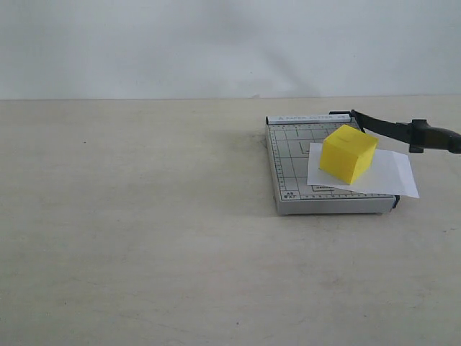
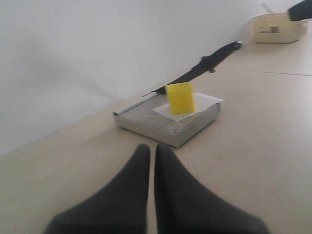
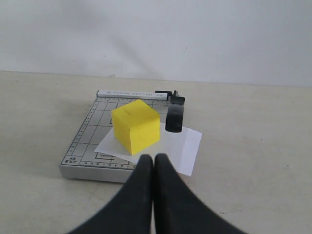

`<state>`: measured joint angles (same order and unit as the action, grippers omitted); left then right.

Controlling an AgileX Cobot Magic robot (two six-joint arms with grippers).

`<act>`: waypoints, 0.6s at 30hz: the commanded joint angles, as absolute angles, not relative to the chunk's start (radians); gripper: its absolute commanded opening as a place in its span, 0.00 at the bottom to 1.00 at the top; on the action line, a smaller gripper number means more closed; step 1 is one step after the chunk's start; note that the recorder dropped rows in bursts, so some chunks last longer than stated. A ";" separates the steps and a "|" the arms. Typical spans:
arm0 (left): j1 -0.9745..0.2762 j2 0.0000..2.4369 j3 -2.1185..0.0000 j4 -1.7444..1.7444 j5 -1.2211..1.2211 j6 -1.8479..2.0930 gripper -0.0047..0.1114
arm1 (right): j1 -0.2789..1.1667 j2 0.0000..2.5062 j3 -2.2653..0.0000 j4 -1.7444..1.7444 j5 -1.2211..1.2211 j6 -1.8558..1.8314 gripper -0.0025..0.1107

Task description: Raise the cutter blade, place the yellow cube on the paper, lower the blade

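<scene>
Up front in each wrist view: left claw point(image 2: 151, 156) pinched to a thin slit, nothing in it. Right claw point(image 3: 149, 158) pressed fully together, also holding nothing. Both sit short of the trimmer, above bare tabletop point(image 1: 144, 245).

Next out: grey gridded trimmer base point(image 1: 288, 184), flat on the tabletop, right of centre in the exterior view.

On the base: paper point(image 1: 392, 176) lies across its right part and overhangs the right edge. Yellow cube point(image 1: 348, 153) sits on the paper, over the board, one vertical edge turned toward the exterior camera.

Behind the cube: cutter blade point(image 1: 396, 131) is up, hinged at the base's far right corner, with the handle out past the right edge. In the right wrist view the handle is clear of the cube.

Farthest: plain white wall point(image 1: 216, 43).
</scene>
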<state>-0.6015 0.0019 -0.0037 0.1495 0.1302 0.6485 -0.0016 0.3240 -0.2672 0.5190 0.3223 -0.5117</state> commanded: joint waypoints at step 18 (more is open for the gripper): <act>0.007 0.000 0.000 0.139 0.132 0.655 0.08 | -0.006 0.517 -0.559 0.375 0.534 -0.321 0.62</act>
